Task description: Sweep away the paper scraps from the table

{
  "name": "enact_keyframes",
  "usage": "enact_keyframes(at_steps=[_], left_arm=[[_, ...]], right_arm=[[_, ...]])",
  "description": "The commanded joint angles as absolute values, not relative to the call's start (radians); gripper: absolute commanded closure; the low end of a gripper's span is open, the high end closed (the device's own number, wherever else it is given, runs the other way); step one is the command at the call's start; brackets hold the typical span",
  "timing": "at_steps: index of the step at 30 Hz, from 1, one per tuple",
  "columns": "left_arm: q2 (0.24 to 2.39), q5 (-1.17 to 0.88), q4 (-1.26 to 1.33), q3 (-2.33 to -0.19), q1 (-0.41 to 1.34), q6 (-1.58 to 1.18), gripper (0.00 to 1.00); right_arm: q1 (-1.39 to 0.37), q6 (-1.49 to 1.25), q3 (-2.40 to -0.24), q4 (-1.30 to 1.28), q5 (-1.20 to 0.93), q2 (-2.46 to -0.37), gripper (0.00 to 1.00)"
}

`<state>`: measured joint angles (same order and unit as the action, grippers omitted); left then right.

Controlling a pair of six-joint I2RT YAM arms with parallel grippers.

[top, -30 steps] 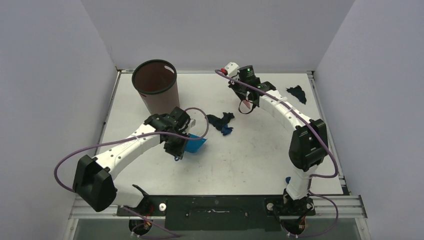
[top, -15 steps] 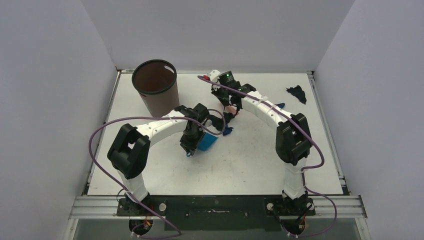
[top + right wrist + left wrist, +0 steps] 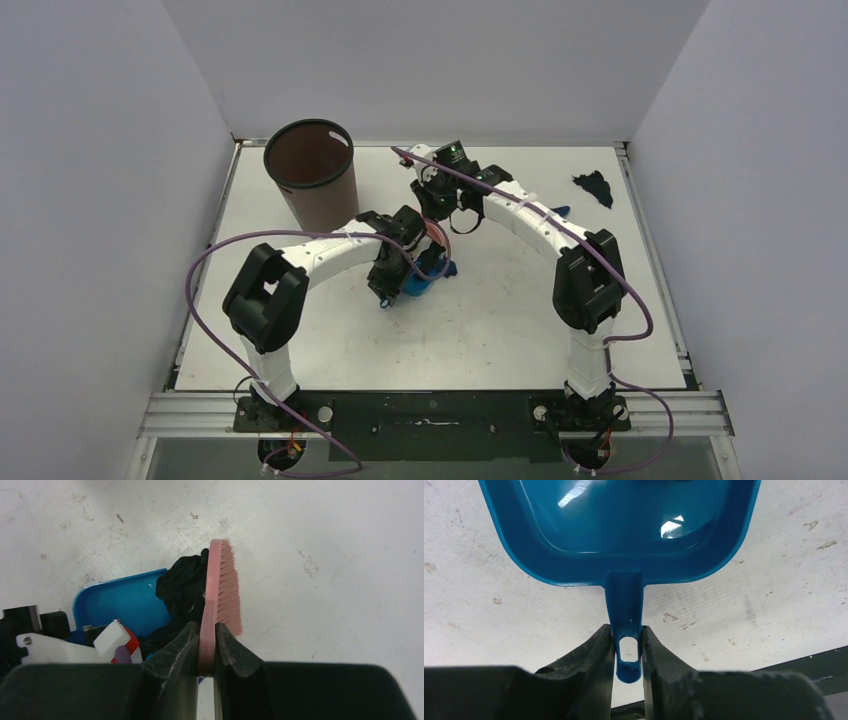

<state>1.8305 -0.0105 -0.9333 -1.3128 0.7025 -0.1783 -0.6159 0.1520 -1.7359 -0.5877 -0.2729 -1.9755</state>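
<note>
My left gripper point(image 3: 627, 650) is shut on the handle of the bright blue dustpan point(image 3: 624, 525), which lies flat on the white table point(image 3: 774, 580). In the top view this gripper point(image 3: 394, 287) is near the table's middle. My right gripper point(image 3: 206, 650) is shut on the back of the pink hand brush point(image 3: 220, 595), bristles facing right. A crumpled black paper scrap point(image 3: 182, 587) lies against the brush at the dustpan's mouth point(image 3: 120, 605). In the top view the right gripper point(image 3: 440, 214) is just beyond the dustpan point(image 3: 420, 285). Another dark scrap point(image 3: 593, 186) lies at the far right, and a small blue scrap point(image 3: 560, 211) shows beside the right arm.
A tall brown round bin point(image 3: 312, 175) stands at the back left of the table point(image 3: 500, 330), close behind my left arm. Both arms arch toward each other over the table's middle. Grey walls enclose the table on three sides.
My left arm swung the dustpan right, toward the scraps in the middle. My right arm brought the brush left and nearer, pushing the dark scraps up against the dustpan's mouth.
</note>
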Motion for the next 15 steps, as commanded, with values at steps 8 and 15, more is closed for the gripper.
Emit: enact_keyframes(at_steps=[8,15], left_arm=[[1.744,0.072,-0.813,-1.276,0.712,-0.194,1.00],[1.695,0.120,-0.787,-1.251,0.713,-0.204,1.00]], right_arm=[[-0.640,0.078,-1.701,-0.720,-0.481,-1.785,0.95],[-0.634,0.089,-1.679,-0.734,-0.449,-1.676,0.95]])
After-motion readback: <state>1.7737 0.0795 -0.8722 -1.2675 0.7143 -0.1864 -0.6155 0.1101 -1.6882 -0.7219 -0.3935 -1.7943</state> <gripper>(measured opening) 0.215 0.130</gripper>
